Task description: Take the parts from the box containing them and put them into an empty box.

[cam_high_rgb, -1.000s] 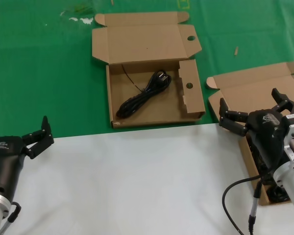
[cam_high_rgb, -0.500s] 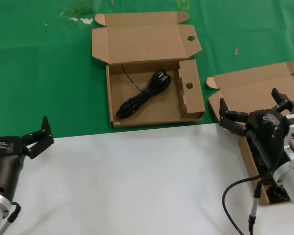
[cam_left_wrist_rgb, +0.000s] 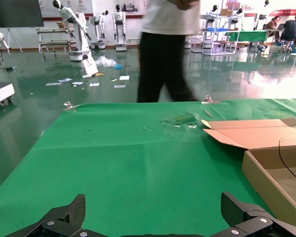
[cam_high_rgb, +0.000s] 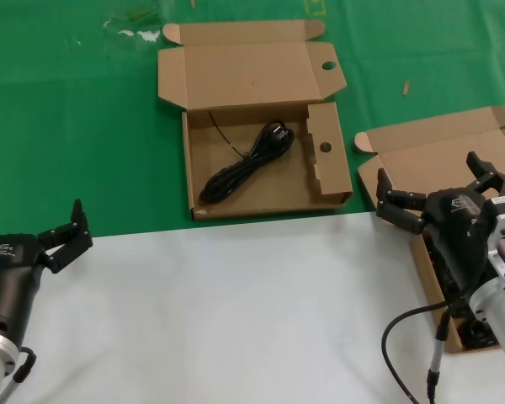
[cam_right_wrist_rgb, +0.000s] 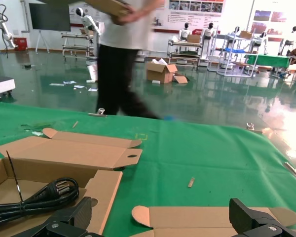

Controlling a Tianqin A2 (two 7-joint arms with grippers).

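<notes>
One part, a black looped power cord (cam_high_rgb: 244, 164) (cam_right_wrist_rgb: 42, 195), lies inside the open box with round holes (cam_high_rgb: 204, 192) (cam_right_wrist_rgb: 104, 183) at the middle back; the left wrist view shows that box's wall (cam_left_wrist_rgb: 266, 175). At the right, the box with the plain lid and ear tab (cam_high_rgb: 438, 143) (cam_right_wrist_rgb: 207, 217) is largely hidden behind my right arm; dark shapes (cam_high_rgb: 478, 334) show inside it. My right gripper (cam_high_rgb: 429, 172) (cam_right_wrist_rgb: 160, 217) hovers open over this box's open lid, holding nothing. The left gripper (cam_high_rgb: 61, 231) (cam_left_wrist_rgb: 153, 207) hovers open and empty at the near left.
A white sheet (cam_high_rgb: 236, 311) covers the near half of the table, green cloth (cam_high_rgb: 67, 126) the far half. A black cable (cam_high_rgb: 404, 324) hangs beside my right arm. A person (cam_right_wrist_rgb: 123, 59) walks past beyond the table's far edge.
</notes>
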